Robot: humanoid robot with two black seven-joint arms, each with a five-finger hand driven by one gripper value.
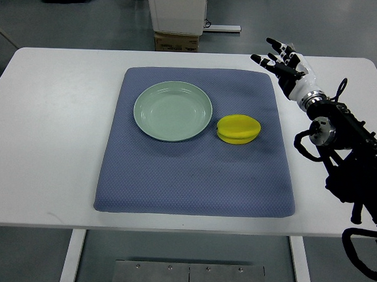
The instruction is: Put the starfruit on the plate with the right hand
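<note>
Fingers: the fingers of the right hand are spread apart and hold nothing; their dark tips fan out toward 10 o'clock, over the bare table just past the mat's upper right corner.
Right arm: it comes in from the picture's right edge, its dark links and cables running from 4 o'clock up to the white wrist at about 2 o'clock.
Left hand: not in view anywhere.
Starfruit: the yellow starfruit lies flat on the mat, a little right of centre, just beside the plate on its 3 o'clock side; a thin strip of mat seems to show between them, though I cannot be sure they are apart.
Plate: the pale green plate sits on the upper middle of the mat, at 9 o'clock from the fruit, with nothing on it.
Mat: a blue-grey mat covers the middle of the white table.
Hand to fruit: the hand is well apart from the starfruit, at about 1 o'clock from it.
Done so far: by the look of things, nothing; the fruit is ungrasped and the plate bare.
Left to do: the reach toward 7 o'clock, the grasp, the lift, the short carry toward 9 o'clock and the release onto the plate.
</note>
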